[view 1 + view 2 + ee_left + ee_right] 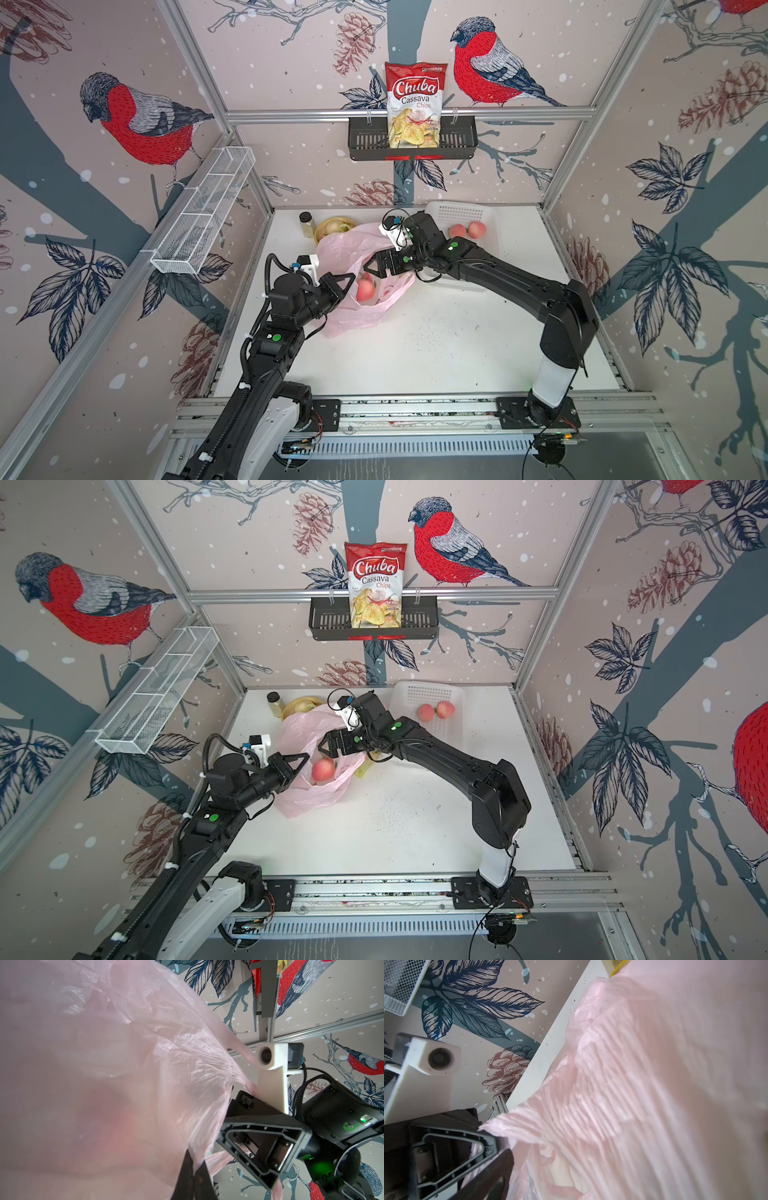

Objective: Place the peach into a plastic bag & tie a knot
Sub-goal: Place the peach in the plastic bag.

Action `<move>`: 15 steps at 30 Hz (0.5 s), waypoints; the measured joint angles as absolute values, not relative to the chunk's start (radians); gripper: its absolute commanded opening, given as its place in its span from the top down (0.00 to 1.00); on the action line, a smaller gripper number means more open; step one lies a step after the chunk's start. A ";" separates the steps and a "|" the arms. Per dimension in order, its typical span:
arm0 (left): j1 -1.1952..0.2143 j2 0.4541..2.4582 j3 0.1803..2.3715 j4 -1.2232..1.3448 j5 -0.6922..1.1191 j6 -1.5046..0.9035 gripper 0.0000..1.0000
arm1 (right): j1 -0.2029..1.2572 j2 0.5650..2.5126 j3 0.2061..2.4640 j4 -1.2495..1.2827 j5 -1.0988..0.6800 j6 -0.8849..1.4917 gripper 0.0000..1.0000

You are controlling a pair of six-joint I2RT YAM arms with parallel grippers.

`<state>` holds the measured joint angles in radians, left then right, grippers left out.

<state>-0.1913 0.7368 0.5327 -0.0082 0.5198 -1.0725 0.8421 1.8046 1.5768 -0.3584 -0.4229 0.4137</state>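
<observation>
White tabletop bears the pink bag; my left gripper pinches its rim to hold the mouth up, while my right gripper hangs spread wide just above the peach lying inside

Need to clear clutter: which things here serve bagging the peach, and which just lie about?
Job: pink plastic bag, peach inside it, left gripper, right gripper.
Lying about: spare peaches, white basket, chips bag, black shelf, small jar, wire rack.
</observation>
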 measured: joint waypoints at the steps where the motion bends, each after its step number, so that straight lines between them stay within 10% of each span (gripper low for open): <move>1: -0.191 0.737 0.521 0.000 0.519 -1.077 1.00 | 0.834 1.794 1.574 -0.364 -0.425 0.413 0.09; 8: -0.191 0.754 0.491 0.052 0.499 -1.100 1.00 | 0.727 1.536 1.414 -0.372 -0.348 0.387 0.19; 15: -0.191 0.806 0.512 0.066 0.497 -1.077 1.00 | 0.428 1.344 1.134 -0.332 -0.154 0.392 0.04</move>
<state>-0.1913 0.8059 0.5121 0.0658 0.4969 -1.0767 0.4278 1.3441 1.1343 -0.3317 -0.1543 0.3916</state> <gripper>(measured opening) 0.062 0.939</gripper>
